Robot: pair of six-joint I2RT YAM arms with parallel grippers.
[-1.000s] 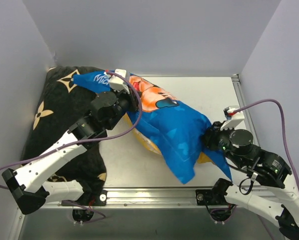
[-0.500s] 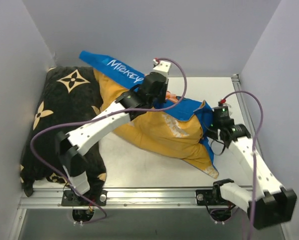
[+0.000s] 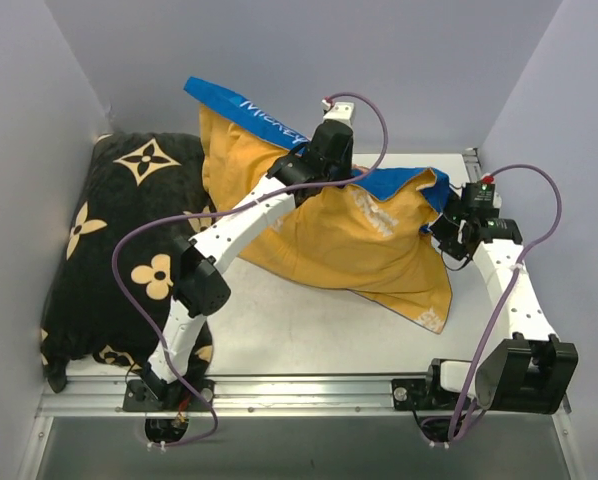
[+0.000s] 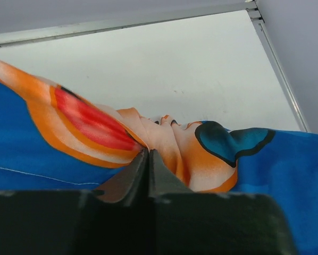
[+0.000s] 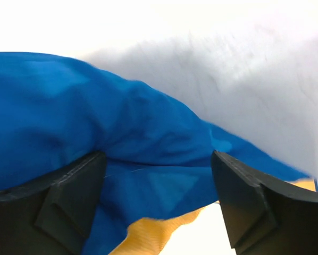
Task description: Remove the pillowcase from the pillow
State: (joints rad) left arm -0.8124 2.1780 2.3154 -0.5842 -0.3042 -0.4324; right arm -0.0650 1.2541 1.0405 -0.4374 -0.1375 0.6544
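Pinching a thin fold of the soft fabric pillowcase [image 3: 349, 240], bright blue with a cartoon print on one face and orange-yellow with white lettering on the other, the left gripper [image 4: 148, 159] has its jaws pressed flat together on the printed cloth. The right gripper [image 5: 156, 155] has its jaws spread wide with blue cloth bulging into the gap; I cannot tell whether they bear on it.

From above, the case hangs raised between the two arms over the pale bench [image 3: 279, 330]. Its orange face is up, one blue edge points toward the back wall, and a lower corner droops toward the bench near the right arm. The plain white pillow shows nowhere. Judging by the limpness of the cloth it is not inside the case, so the removal looks already done.

The left pinch holds very little fabric, so a sharp pull against the empty case could drag the fold out. If the right jaws close on the cloth, both arms would hold the cover, with no pillow in it to ride along. The opening is not visible, so a pull toward the closed end would only stretch the fabric.

The black cushion with tan flower marks [image 3: 129, 250] lies just beside the case on the left, and a swing that way could drag it. The left arm's purple cable [image 3: 374, 125] loops close by and could catch the raised edge.
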